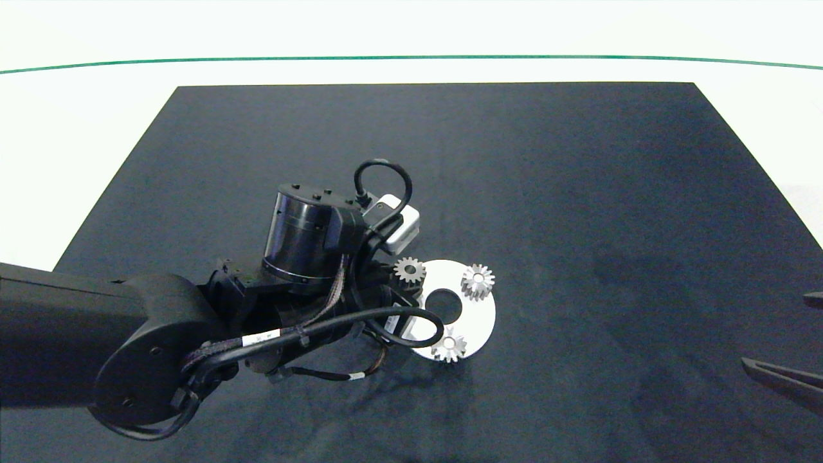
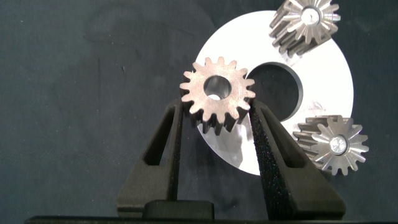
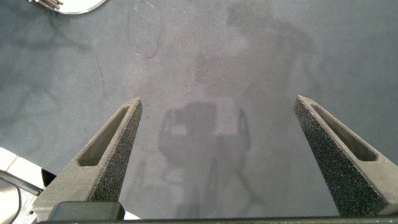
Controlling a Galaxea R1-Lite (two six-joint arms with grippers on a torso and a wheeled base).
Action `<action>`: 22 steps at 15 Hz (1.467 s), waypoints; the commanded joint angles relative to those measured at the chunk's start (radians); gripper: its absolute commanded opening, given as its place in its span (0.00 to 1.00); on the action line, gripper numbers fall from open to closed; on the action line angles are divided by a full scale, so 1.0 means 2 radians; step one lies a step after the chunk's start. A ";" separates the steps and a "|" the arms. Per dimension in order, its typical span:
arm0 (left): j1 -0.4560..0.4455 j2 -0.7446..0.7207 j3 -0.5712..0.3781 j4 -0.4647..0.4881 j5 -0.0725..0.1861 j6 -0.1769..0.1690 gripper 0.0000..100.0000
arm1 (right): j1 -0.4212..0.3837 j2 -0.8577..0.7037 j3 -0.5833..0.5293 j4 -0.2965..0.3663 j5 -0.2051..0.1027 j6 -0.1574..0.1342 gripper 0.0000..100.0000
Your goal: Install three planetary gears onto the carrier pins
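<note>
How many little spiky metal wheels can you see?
3. Two gears sit on pegs on the white disc: one at its far edge, one at its near edge. The third is held in the left claw over the disc's edge.

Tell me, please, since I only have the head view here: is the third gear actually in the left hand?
Observer: Yes. The left wrist view shows the left hand shut on the third gear, pads against its teeth.
Operator: Is a pin through its hole?
Observer: No; the hole looks empty, with the gear at the rim of the white disc.
Operator: And the other two gears?
Observer: Each seated gear shows a pin tip in its centre.
Operator: The right hand?
Observer: The right hand is open above bare mat.
</note>
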 commanded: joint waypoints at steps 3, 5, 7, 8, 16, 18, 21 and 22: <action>0.003 0.001 0.002 -0.002 0.001 0.001 0.01 | 0.001 -0.001 0.000 0.002 0.003 -0.001 1.00; 0.004 0.001 0.002 -0.002 0.001 0.001 0.01 | 0.001 -0.001 0.000 0.002 0.004 -0.001 1.00; 0.004 0.001 0.002 -0.002 0.000 0.003 0.01 | 0.001 -0.001 0.001 0.002 0.005 -0.001 1.00; 0.004 0.001 0.003 -0.002 0.000 0.004 0.01 | 0.001 -0.002 0.001 0.002 0.005 -0.001 1.00; 0.004 0.001 0.006 -0.010 0.000 0.004 0.01 | 0.002 -0.002 0.003 0.002 0.005 -0.002 1.00; 0.004 0.001 0.007 -0.010 0.000 0.005 0.01 | 0.002 -0.002 0.003 0.002 0.005 -0.002 1.00; 0.004 0.001 0.007 -0.010 0.000 0.005 0.01 | 0.002 -0.002 0.003 0.002 0.005 -0.002 1.00; 0.004 0.002 0.007 -0.010 -0.001 0.005 0.01 | 0.002 -0.002 0.003 0.002 0.005 -0.002 1.00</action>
